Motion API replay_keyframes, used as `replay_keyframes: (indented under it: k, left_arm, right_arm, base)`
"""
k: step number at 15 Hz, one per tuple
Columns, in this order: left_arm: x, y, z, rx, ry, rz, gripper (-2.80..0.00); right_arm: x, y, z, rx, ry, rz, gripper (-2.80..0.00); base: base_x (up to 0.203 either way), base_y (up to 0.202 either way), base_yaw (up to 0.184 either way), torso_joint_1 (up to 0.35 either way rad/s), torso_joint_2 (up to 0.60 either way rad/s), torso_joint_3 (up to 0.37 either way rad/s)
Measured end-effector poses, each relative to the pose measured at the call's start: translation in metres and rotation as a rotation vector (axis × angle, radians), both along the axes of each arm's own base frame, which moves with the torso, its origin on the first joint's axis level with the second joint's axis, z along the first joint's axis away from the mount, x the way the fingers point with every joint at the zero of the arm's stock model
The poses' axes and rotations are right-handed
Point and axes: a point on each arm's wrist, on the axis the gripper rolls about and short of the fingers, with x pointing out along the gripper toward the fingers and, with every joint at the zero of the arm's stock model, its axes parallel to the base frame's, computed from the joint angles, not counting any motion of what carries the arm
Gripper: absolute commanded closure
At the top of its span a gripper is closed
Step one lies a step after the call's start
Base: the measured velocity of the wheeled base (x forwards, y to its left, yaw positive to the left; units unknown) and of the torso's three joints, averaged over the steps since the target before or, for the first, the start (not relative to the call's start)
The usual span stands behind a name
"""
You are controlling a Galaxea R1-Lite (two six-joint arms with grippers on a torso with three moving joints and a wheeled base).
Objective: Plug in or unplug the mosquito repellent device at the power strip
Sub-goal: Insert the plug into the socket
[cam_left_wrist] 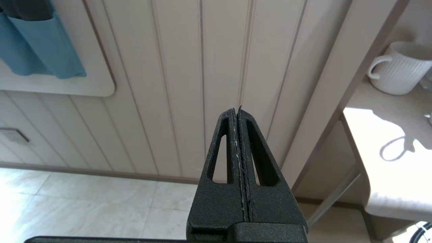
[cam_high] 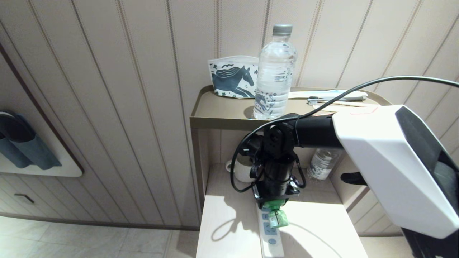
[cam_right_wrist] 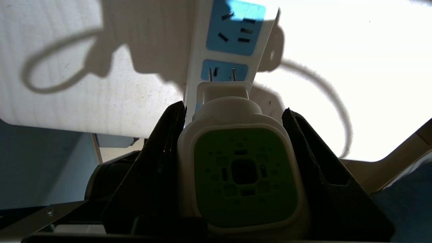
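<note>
no readable text, labels, brands or numbers on anything in view

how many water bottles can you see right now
2: one water bottle upright on the top shelf, another on the lower shelf behind the arm. More may be hidden.

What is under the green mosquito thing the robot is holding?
The power strip lies under the mosquito repellent device, its blue sockets showing just past the two prongs. The right gripper hides the strip's part behind the device.
</note>
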Motion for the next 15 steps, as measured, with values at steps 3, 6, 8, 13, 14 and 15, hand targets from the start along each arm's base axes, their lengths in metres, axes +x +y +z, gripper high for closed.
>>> replay_keyframes:
  k: [3,6,8,13,14,15]
  left_arm:
    - [0.0,0.0,0.0,0.0,0.0,0.0,0.0]
    - [0.0,0.0,0.0,0.0,0.0,0.001,0.0]
    - [0.0,0.0,0.0,0.0,0.0,0.001,0.0]
    - [0.0,0.0,0.0,0.0,0.0,0.001,0.0]
    - [0.0,0.0,0.0,0.0,0.001,0.0,0.0]
    - [0.0,0.0,0.0,-0.001,0.001,0.001,0.0]
  right_arm:
    - [-0.003,-0.001,-0.001,-0.022,0.03,-0.001,0.0]
    - [-0.008,-0.004,-0.004,-0.052,0.078,-0.013,0.0]
    - [-0.009,-0.005,-0.007,-0.054,0.091,-0.054,0.0]
    - [-0.02,-0.003,-0.01,-0.065,0.117,-0.092,0.0]
    - [-0.021,-0.003,-0.009,-0.064,0.117,-0.1,0.0]
    - [-0.022,-0.003,-0.009,-0.063,0.119,-0.109,0.0]
  base:
    - [0.0,0.0,0.0,0.0,0.0,0.0]
    - [0.0,0.0,0.0,0.0,0.0,0.0]
    - [0.0,0.0,0.0,0.0,0.0,0.0]
    - [0.0,0.0,0.0,0.0,0.0,0.0]
    - [0.0,0.0,0.0,0.0,0.0,0.0]
    - [0.0,0.0,0.0,0.0,0.0,0.0]
